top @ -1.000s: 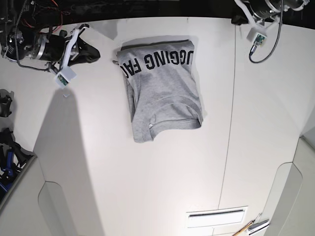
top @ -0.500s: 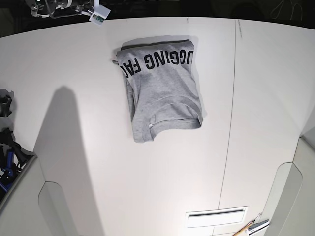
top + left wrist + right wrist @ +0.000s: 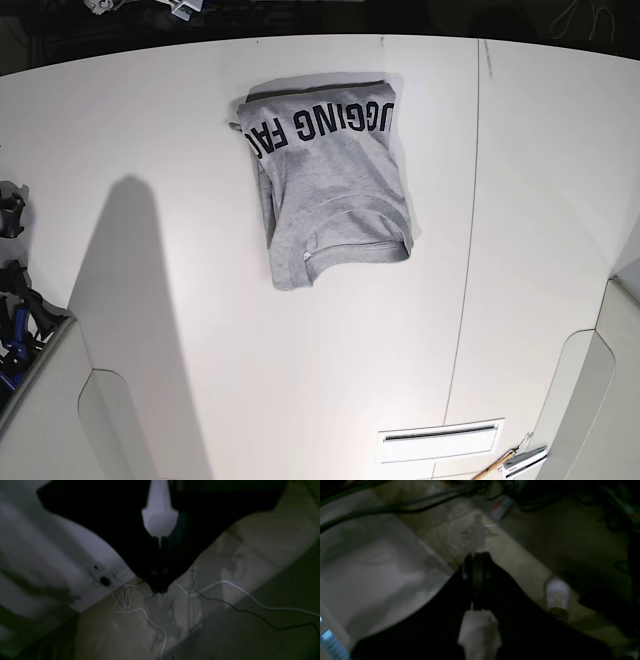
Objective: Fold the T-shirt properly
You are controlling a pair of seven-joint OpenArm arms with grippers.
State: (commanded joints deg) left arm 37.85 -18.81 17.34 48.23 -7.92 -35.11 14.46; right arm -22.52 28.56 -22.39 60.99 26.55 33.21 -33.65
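Note:
The T-shirt (image 3: 332,185) lies folded into a compact rectangle on the white table (image 3: 530,250), at the far middle, with black block letters along its far edge and the ribbed neck at its near end. Neither gripper touches it. It does not show in either wrist view. My left gripper (image 3: 159,590) hangs over the floor beyond the table, its dark jaws together and empty. My right gripper (image 3: 477,562) is also off the table over the floor, jaws together and empty. In the base view only a scrap of the right arm (image 3: 180,8) shows at the top edge.
A seam (image 3: 466,270) runs down the table right of the shirt. A vent slot (image 3: 440,437) and a small tool (image 3: 515,462) lie at the near right. Dark gear (image 3: 14,300) sits at the left edge. Cables (image 3: 225,585) trail on the floor.
Both arms have pulled back from above the table's far corners past its far edge. The right arm has nearly left the base view. The T-shirt has not moved.

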